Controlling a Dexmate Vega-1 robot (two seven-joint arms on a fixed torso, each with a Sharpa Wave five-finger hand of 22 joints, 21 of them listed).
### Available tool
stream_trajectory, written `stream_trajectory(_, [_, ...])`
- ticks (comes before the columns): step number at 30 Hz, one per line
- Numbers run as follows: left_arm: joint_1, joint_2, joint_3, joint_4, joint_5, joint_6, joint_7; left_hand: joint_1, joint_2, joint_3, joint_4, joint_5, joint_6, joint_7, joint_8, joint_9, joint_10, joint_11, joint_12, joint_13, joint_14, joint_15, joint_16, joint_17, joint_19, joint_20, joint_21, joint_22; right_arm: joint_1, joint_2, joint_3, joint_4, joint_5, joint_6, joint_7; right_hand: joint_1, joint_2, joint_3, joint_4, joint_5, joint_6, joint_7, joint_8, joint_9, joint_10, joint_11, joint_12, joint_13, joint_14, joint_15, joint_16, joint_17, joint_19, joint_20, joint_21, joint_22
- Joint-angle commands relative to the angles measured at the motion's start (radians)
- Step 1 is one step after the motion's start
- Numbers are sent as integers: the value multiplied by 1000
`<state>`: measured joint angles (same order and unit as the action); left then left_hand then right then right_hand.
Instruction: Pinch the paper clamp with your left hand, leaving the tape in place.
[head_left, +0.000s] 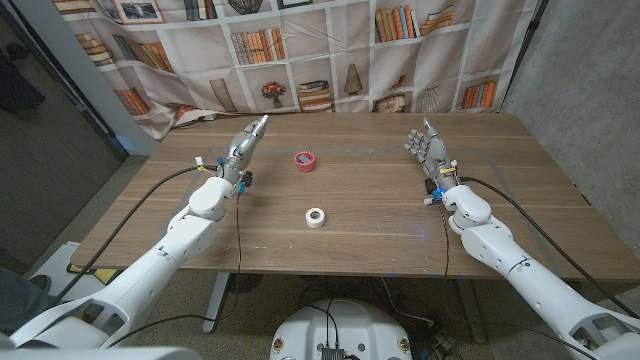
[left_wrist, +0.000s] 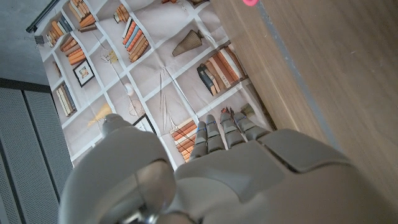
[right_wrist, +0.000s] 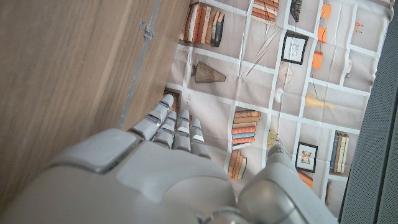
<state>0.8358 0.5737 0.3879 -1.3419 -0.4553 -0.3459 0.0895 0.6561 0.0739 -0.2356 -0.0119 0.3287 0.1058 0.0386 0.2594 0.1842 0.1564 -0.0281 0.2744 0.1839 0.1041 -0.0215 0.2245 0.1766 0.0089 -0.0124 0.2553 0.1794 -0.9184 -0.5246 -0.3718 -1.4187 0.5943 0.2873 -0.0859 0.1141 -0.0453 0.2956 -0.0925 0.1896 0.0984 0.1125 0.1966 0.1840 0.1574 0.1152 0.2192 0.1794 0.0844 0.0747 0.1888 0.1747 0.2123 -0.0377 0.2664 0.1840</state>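
A small red paper clamp (head_left: 304, 160) lies on the wooden table (head_left: 380, 240), back of centre. A roll of white tape (head_left: 317, 217) lies nearer the front, apart from the clamp. My left hand (head_left: 245, 143) is held above the table's left side with its fingers stretched out toward the far edge, holding nothing, a short way left of the clamp. The left wrist view shows that hand (left_wrist: 249, 168) from behind, with a pink sliver of the clamp (left_wrist: 250, 2) at the picture's edge. My right hand (head_left: 425, 145) stands at the right, fingers apart and empty; the right wrist view shows its back (right_wrist: 155, 162).
A cloth printed with bookshelves (head_left: 330, 50) hangs behind the table's far edge. Black cables (head_left: 160, 185) run along both arms over the table's sides. A concrete wall (head_left: 590, 80) stands at the right.
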Motion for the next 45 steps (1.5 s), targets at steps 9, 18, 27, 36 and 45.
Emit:
stream_trajectory(9, [-51,8,31,38,243,-95,126,107,-13,10,-61,-9,100,-41,18,2,115,-52,14,7,81,-36,0,1,45,15,-6,2,-58,-35,23,-118,-26,-49,-86,17,5,8,-4,2,13,2,9,4,13,1,9,5,13,-3,3,6,9,-41,4,5])
stream_trajectory(18, [-34,63,34,-48,409,-17,242,190,-25,22,-105,-3,138,-69,17,3,170,-106,12,8,111,-66,-7,0,71,21,-9,2,-28,-18,10,-82,-24,-49,-66,21,8,9,-6,1,16,1,9,4,18,2,10,5,17,-2,3,6,14,-40,5,5])
stream_trajectory(27, [-50,110,50,-87,512,5,257,237,-32,28,-125,2,174,-92,19,3,204,-132,9,9,134,-88,-9,-1,74,17,-17,2,-16,-10,6,-82,-23,-66,-76,22,8,8,-7,0,19,1,9,4,22,0,11,5,22,-3,3,6,19,-39,5,5])
stream_trajectory(36, [-71,181,71,-167,639,98,232,259,-35,27,-126,5,227,-103,26,4,261,-156,11,10,159,-99,-11,0,67,29,-27,3,-9,-9,1,-90,-28,-75,-82,23,9,7,-8,-1,24,1,10,4,27,2,11,5,27,-1,3,6,21,-38,5,5])
stream_trajectory(45, [-76,212,87,-228,772,196,280,283,-31,23,-119,13,314,-153,32,3,305,-188,-12,10,143,-127,-28,1,-49,78,-72,3,-9,-3,-1,-95,-29,-84,-94,21,9,6,-8,-2,29,0,10,4,30,0,11,5,33,-2,4,7,27,-37,6,5])
